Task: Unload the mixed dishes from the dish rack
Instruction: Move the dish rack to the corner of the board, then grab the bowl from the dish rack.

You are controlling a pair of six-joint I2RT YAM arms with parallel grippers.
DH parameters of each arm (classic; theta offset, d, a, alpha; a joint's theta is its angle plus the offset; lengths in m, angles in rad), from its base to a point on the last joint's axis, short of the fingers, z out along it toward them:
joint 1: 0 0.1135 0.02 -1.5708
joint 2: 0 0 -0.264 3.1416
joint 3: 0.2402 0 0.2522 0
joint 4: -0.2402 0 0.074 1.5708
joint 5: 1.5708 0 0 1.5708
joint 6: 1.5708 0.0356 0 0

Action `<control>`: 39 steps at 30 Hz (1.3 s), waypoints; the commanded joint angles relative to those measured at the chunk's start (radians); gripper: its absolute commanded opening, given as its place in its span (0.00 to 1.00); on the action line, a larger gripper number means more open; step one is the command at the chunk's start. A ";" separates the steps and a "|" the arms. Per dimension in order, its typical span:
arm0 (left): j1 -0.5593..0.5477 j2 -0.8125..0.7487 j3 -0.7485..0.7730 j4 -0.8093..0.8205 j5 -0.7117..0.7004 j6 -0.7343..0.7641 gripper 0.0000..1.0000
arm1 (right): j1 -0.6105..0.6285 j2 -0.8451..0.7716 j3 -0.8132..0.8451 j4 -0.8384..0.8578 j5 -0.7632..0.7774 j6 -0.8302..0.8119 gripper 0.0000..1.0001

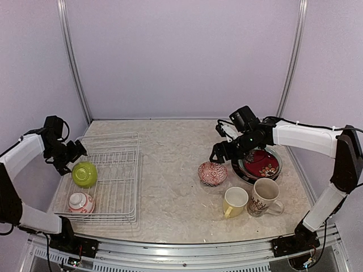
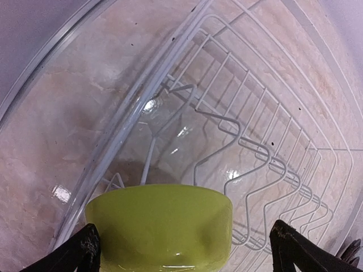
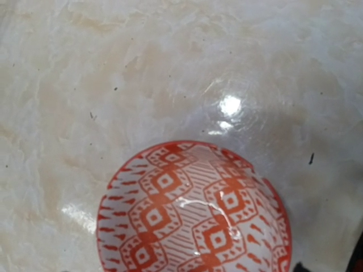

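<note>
Tabletop scene with two robot arms over a pale marbled table (image 1: 170, 198). On the left sits the white wire dish rack (image 1: 122, 153). Two dishes sit in it: a glossy lime-green ceramic bowl (image 1: 84, 174) by its left wall, and a small red-and-white patterned bowl (image 1: 80, 202) in its near left corner. The left gripper (image 1: 74, 158) hangs at the green bowl with its jaws spread wide, one black fingertip (image 2: 89, 249) on each side. Whether either tip touches the glaze cannot be told.

On the right, already out of the rack, are a second red-and-white patterned bowl (image 1: 212, 173), a stack of plates (image 1: 244, 170) topped by a dark red floral plate (image 1: 261, 163), a yellow mug (image 1: 235, 201) and a cream patterned mug (image 1: 264, 196). The right gripper (image 1: 218, 152) hovers just above that second bowl, jaws spread, holding nothing.

Likely risks: the green bowl's wall is smooth and curved, so a pinch may slide off and drop it. Lifted at an angle, its rim may snag the upright wires and drag the light rack. The right arm, if it pulls away low, could clip the bowl or the plates.
</note>
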 commanded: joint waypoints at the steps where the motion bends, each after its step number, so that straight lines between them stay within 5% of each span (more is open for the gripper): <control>1: -0.059 -0.028 -0.023 -0.003 0.131 -0.045 0.99 | 0.008 -0.053 -0.026 0.032 -0.013 0.037 0.82; 14: -0.139 -0.051 -0.022 -0.056 0.168 -0.096 0.99 | 0.008 -0.076 -0.053 0.038 -0.005 0.052 0.82; 22: -0.203 -0.052 -0.026 -0.059 0.057 -0.101 0.98 | 0.007 -0.083 -0.056 0.035 0.000 0.054 0.82; 28: -0.218 0.005 0.042 -0.170 -0.185 -0.110 0.91 | 0.008 -0.097 -0.085 0.050 0.002 0.067 0.82; 39: -0.292 0.174 0.229 -0.215 -0.287 -0.182 0.83 | 0.007 -0.102 -0.106 0.068 -0.002 0.071 0.82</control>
